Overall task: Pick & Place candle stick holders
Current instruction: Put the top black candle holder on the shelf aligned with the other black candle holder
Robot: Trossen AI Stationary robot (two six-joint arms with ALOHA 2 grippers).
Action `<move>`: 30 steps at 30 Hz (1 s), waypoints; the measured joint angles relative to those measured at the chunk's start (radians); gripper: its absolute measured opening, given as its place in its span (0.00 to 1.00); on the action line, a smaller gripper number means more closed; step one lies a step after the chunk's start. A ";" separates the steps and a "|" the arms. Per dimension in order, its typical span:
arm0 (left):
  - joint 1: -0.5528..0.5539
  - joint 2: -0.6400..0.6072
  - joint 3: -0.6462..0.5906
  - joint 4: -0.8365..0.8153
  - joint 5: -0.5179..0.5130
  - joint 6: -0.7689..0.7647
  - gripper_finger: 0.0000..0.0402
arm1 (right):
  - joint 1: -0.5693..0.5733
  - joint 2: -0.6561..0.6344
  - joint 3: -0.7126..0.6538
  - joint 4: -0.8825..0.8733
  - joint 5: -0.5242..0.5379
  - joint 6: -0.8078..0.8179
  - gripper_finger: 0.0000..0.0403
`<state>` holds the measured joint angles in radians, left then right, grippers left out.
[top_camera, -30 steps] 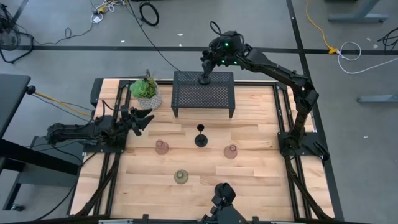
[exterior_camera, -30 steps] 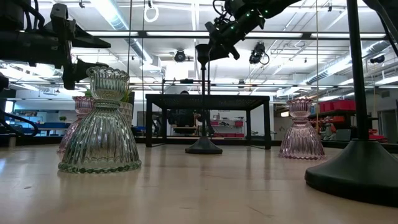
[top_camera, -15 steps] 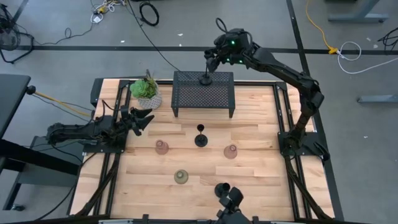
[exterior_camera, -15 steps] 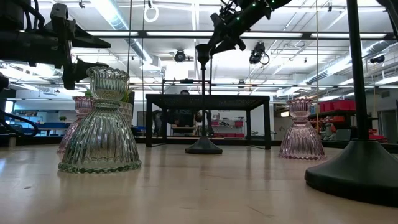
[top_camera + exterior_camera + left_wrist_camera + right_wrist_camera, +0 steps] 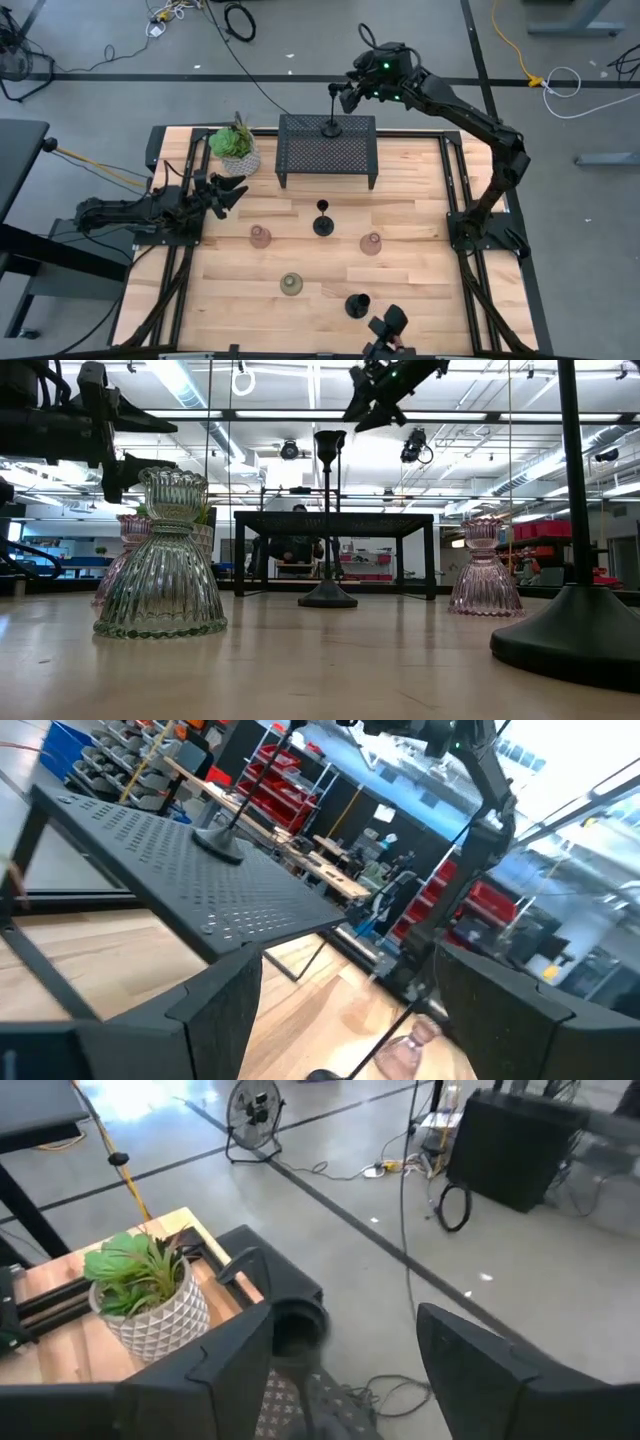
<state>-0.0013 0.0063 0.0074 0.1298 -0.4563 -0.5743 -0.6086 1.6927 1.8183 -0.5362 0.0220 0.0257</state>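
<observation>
One black stem (image 5: 331, 125) stands upright with its round base on the black mesh rack (image 5: 327, 152). My right gripper (image 5: 348, 97) is open just past the stem's cup top (image 5: 298, 1318), which shows between the fingers without touching them. A second black stem (image 5: 322, 222) stands on the table in front of the rack, and a third (image 5: 357, 305) stands near the front edge. Two pinkish glass cups (image 5: 260, 236) (image 5: 371, 243) and an olive one (image 5: 291, 284) stand on the table. My left gripper (image 5: 228, 192) waits open and empty at the table's left.
A green plant in a white pot (image 5: 236, 148) stands left of the rack. The wooden table between the rack and the front edge holds only the small holders. Cables lie on the floor beyond the far edge.
My right gripper has drawn away from the cup top of the stem on the rack, going up and toward the table's far right. The stem stays upright on the rack where it was.
</observation>
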 joint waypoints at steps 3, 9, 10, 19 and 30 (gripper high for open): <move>0.000 0.000 0.000 0.029 0.024 -0.061 0.74 | 0.000 -0.037 0.000 -0.011 0.041 -0.025 0.62; 0.000 -0.001 0.000 0.102 0.163 -0.279 0.74 | 0.006 -0.139 0.000 -0.097 0.045 -0.001 0.62; 0.000 0.000 0.000 0.106 0.192 -0.314 0.74 | 0.011 -0.157 0.000 -0.126 0.045 0.002 0.62; -0.002 0.086 0.000 0.095 0.175 -0.271 0.73 | 0.060 -0.276 0.000 -0.277 0.040 0.068 0.62; -0.003 0.901 0.264 0.377 0.343 0.229 0.61 | 0.089 -0.332 0.000 -0.291 0.108 0.115 0.62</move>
<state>-0.0048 0.9074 0.2711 0.5066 -0.1137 -0.3458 -0.5194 1.3605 1.8179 -0.8268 0.1299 0.1411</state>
